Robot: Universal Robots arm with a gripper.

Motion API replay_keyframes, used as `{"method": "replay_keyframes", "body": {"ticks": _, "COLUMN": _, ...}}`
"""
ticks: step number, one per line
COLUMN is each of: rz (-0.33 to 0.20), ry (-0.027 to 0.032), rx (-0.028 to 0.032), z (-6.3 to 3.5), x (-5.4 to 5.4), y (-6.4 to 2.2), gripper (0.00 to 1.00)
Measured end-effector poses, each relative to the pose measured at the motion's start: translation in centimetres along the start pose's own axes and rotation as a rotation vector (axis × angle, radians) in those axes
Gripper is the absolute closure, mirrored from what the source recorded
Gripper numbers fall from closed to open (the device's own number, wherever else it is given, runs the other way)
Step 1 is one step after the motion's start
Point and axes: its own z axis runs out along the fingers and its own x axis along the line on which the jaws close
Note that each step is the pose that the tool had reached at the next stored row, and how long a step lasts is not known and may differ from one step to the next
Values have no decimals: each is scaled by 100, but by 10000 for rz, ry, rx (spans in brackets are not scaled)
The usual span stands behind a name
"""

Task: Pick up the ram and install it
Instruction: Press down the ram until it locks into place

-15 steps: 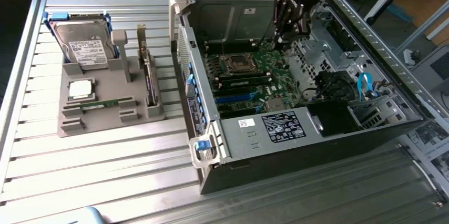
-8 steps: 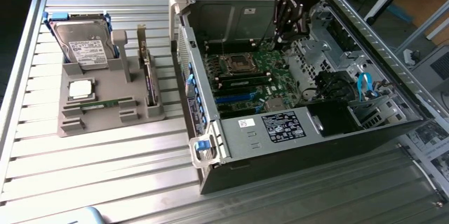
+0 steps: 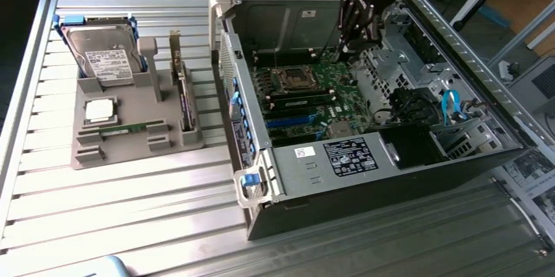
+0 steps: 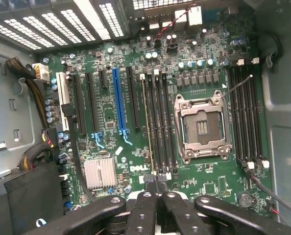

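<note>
A thin green ram stick (image 3: 130, 127) lies in a slot of the grey holder (image 3: 130, 153) on the exterior view's left, next to the square silver CPU chip (image 3: 100, 110). My gripper (image 3: 351, 33) hangs inside the open computer case (image 3: 373, 160), high above the motherboard (image 4: 111, 112) and far from the holder. In the wrist view its black fingers (image 4: 145, 200) meet tip to tip, with nothing seen between them. Just beyond the fingertips, another stick (image 4: 147, 122) stands edge-on in the memory slot nearest the blue slot (image 4: 117, 98). The CPU socket (image 4: 202, 127) is bare.
On the holder are also a hard drive (image 3: 100, 56) and a dark expansion card (image 3: 180, 92). Cable bundles (image 4: 35, 98) and a blue cable (image 3: 449, 105) run along the case walls. The case's raised side panel (image 3: 286, 23) stands behind the board.
</note>
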Motion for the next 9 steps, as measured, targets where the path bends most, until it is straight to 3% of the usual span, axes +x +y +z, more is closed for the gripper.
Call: {"method": "replay_keyframes", "body": {"ticks": 9, "rz": 425, "ry": -9, "rx": -25, "z": 0, "x": -9, "y": 5, "gripper": 89}}
